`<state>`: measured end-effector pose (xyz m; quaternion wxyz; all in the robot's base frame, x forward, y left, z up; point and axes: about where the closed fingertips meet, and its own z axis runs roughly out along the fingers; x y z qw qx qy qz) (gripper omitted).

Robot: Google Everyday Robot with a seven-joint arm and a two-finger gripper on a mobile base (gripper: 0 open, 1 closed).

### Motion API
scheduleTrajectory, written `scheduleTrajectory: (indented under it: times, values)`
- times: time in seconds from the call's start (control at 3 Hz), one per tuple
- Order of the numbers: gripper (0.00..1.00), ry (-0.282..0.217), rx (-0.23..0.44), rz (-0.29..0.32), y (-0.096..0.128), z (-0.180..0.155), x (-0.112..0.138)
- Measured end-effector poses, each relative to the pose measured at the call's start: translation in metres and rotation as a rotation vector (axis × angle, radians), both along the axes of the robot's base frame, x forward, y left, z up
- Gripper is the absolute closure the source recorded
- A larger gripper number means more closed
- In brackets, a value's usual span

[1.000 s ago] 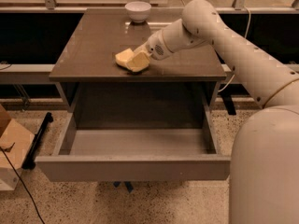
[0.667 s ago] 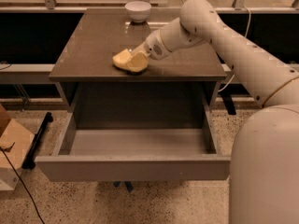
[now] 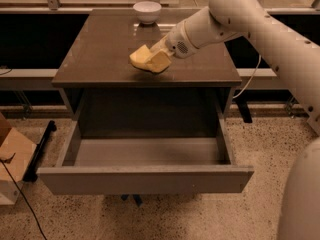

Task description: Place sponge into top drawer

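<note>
The pale yellow sponge (image 3: 139, 57) is at the middle of the brown table top (image 3: 95, 49), held at the tip of my gripper (image 3: 152, 61). The gripper reaches in from the right on the white arm, and its yellowish fingers (image 3: 161, 60) are closed on the sponge. The sponge looks slightly raised off the surface. The top drawer (image 3: 145, 180) is pulled fully open below the table's front edge. Its light grey inner floor (image 3: 150, 151) holds nothing.
A white bowl (image 3: 147, 11) stands at the back edge of the table, behind the gripper. A cardboard box (image 3: 10, 159) and a black cable lie on the floor at the left. My white arm fills the right side of the view.
The gripper and the sponge have moved together a little up and to the right. The drawer and bowl have not moved.
</note>
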<state>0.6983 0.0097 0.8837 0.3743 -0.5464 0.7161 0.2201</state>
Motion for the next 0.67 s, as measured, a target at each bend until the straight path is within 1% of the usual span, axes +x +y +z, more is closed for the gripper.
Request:
scheduleTrajectory:
  times: [0.33, 0.67]
  values:
    - [1.0, -0.038, -0.049, 0.005, -0.031, 0.017, -0.065]
    - [1.0, -0.032, -0.086, 0.014, -0.04, 0.003, -0.119]
